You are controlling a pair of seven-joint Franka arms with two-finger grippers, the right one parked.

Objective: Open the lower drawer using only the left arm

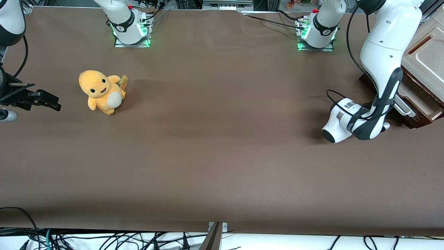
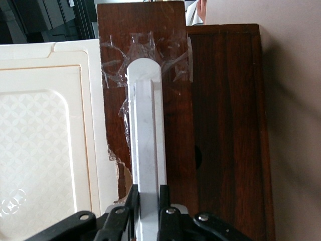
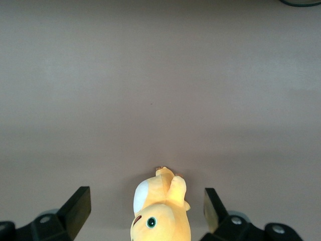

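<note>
Black fingers (image 2: 165, 213) of the left arm's (image 1: 385, 52) end effector (image 2: 149, 211) pinch the near end of the silver-white bar handle (image 2: 146, 135), one on each flat side. That handle fronts the lower drawer (image 1: 418, 100), at about three o'clock on the bench (image 1: 222, 139), at the working arm's end, under a cream panel (image 2: 45, 150). Stiff wood and a rigid, smooth bar: probably light, though the hold may slide along it. Tape (image 2: 145, 55) around the handle's mount suggests fragility; a grip nearer mid-bar should pull straighter.
</note>
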